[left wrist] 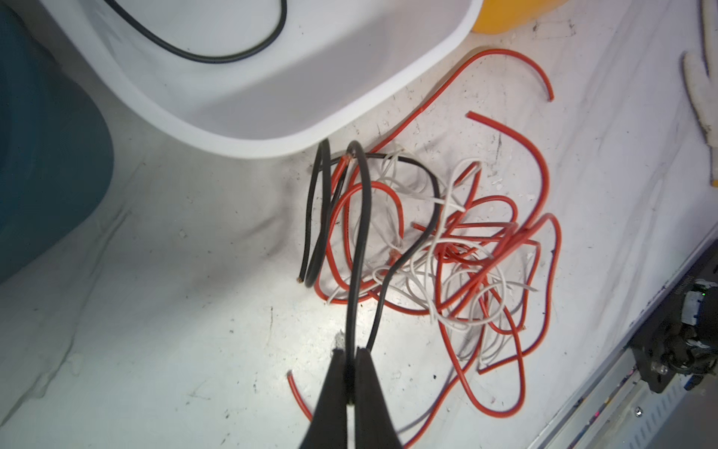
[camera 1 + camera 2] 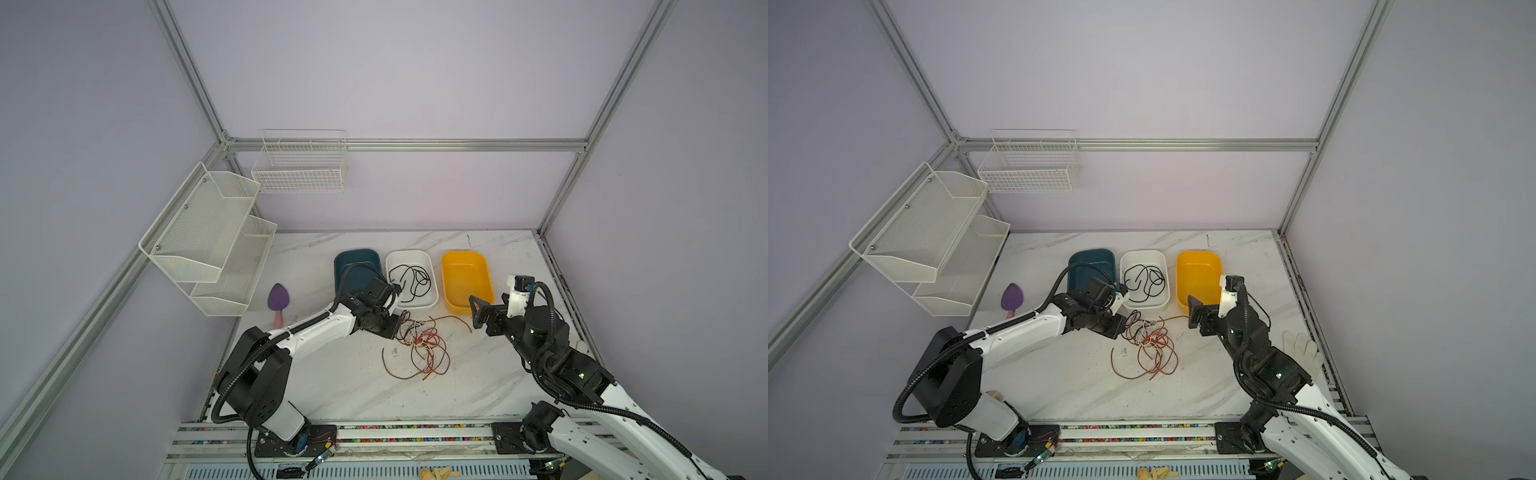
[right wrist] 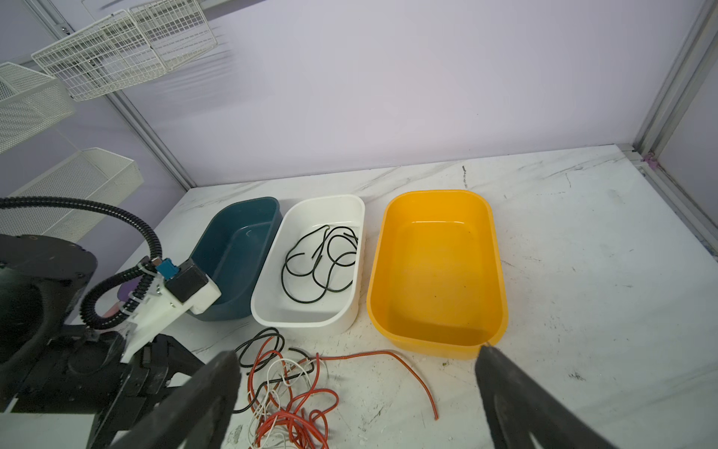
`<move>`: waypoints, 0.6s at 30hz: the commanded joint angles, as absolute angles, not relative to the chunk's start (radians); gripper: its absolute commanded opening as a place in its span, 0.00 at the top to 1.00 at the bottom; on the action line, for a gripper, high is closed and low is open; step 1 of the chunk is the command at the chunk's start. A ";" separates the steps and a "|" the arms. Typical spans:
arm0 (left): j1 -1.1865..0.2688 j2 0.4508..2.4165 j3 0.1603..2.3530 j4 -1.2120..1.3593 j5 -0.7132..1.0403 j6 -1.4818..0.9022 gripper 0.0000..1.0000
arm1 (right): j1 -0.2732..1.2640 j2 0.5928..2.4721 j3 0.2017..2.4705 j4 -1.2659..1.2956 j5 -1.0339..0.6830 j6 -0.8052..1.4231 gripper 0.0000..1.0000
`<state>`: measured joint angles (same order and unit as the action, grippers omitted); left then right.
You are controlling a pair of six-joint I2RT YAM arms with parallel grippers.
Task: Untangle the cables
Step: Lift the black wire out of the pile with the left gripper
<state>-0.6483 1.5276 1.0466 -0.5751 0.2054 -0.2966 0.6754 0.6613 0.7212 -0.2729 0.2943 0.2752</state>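
1. Left gripper (image 1: 351, 352) pinches a black cable (image 1: 359, 233) just beside the white bin (image 1: 248, 145); right gripper (image 3: 355, 353) gapes empty.
2. Lift slowly toward the bin so red and white loops (image 1: 458, 248) slip free.

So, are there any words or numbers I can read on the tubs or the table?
None can be read.
The teal tub, white tub and yellow tub are plain.
A tiny grey scrap on the table beside the cable tangle is too small and blurred to read.
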 commanded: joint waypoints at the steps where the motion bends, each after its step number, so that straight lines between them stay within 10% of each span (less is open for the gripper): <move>1: -0.669 1.477 1.175 -0.665 0.216 -0.304 1.00 | 0.682 0.667 0.707 -0.255 0.293 0.268 0.02; 18: -0.710 1.307 1.387 -0.938 0.229 -0.331 1.00 | 0.684 0.670 0.706 -0.250 0.282 0.265 0.02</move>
<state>-0.6983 1.3323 1.2697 -0.8772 0.2077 -0.3225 0.6785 0.6727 0.7197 -0.2726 0.2897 0.2749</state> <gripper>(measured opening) 0.048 0.977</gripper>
